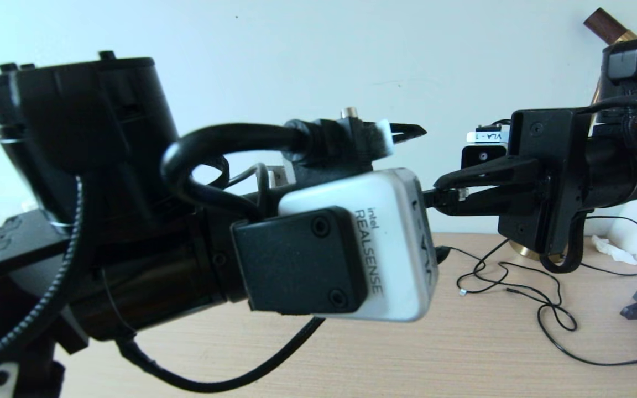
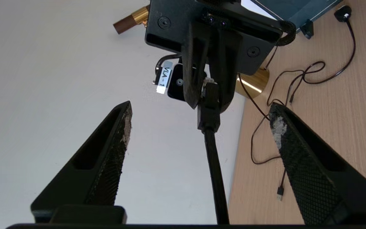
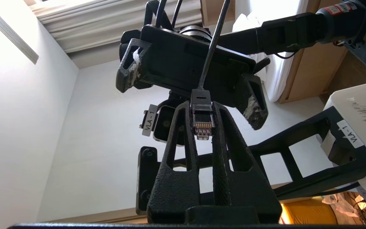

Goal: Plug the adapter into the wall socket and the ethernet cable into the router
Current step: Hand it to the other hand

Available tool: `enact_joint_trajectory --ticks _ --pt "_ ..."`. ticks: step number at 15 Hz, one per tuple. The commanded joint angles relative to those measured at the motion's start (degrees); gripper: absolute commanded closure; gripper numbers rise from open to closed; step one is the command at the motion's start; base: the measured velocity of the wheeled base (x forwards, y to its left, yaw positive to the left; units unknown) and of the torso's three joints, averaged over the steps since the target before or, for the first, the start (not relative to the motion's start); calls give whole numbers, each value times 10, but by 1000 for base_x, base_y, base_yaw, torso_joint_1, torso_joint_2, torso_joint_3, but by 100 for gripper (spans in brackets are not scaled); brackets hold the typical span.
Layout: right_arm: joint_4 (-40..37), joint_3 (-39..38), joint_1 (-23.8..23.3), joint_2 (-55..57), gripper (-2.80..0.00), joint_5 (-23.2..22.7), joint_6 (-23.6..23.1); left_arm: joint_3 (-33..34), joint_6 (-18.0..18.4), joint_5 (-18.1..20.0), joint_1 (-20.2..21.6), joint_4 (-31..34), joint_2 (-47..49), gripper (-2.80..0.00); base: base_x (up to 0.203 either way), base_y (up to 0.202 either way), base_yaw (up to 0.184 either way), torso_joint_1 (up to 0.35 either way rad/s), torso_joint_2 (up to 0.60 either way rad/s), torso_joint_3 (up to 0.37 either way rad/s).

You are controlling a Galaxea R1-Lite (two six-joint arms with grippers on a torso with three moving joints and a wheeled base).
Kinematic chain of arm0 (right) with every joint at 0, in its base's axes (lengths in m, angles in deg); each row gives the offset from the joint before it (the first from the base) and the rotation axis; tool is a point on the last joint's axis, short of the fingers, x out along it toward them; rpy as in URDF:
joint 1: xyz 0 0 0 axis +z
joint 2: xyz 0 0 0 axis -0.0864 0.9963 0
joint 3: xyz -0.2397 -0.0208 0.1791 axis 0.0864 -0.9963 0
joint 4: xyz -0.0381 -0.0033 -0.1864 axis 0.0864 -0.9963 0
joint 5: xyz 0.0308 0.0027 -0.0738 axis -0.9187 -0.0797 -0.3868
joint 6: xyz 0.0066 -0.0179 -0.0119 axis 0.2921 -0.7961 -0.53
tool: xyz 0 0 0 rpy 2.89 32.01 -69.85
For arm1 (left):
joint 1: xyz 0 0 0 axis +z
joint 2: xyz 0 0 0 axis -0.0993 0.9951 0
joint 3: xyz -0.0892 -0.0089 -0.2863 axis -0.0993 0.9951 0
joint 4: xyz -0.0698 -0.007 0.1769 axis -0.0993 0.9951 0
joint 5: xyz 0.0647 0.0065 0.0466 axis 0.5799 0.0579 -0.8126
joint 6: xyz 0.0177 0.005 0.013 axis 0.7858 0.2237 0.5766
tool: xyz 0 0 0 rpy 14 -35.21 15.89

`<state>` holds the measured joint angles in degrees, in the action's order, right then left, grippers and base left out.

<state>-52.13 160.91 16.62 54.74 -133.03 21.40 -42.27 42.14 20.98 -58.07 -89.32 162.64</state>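
Left arm: we see its bulk and wrist camera [image 1: 363,249] filling the left half of the head view, hiding much of the wooden table [image 1: 462,354] behind it.
Left gripper [image 2: 200,119]: its fingers [image 2: 113,152] stand wide apart and released, with nothing between them but the cable running through the gap untouched; in the head view both fingertips show past the camera.
Ethernet cable [image 2: 214,165]: we follow it from the left wrist view's near edge up to the plug; where the rest of it goes is cut off.
Plug end [image 3: 202,122]: it is pinched between the right gripper's tips, gold contacts facing the right wrist camera.
Right gripper [image 1: 454,190]: clenched on the ethernet cable plug, held above the table, facing the left gripper, near it but apart.
Thin black cables [image 1: 539,298]: they lie looped on the table below the right gripper.
Brass base [image 2: 253,82]: partly hidden behind the right gripper; we cannot tell what it belongs to.
Adapter, router: we see them at the head view's lower right edge; the wall socket we cannot make out in any view.
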Motion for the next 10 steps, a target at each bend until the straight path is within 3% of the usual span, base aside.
enact_joint_trajectory --ticks 1,3,4,10 --pt "0 0 0 0 0 -5 5 1 3 1 0 -2 1 -280 0 0 0 0 0 0" --pt "0 0 0 0 0 -5 4 2 1 2 0 -2 1 -280 0 0 0 0 0 0" --pt "0 0 0 0 0 -5 5 2 1 1 0 -2 1 0 0 0 0 0 0 0" --pt "1 0 0 0 0 -5 4 5 1 1 -1 -2 1 0 0 0 0 0 0 0"
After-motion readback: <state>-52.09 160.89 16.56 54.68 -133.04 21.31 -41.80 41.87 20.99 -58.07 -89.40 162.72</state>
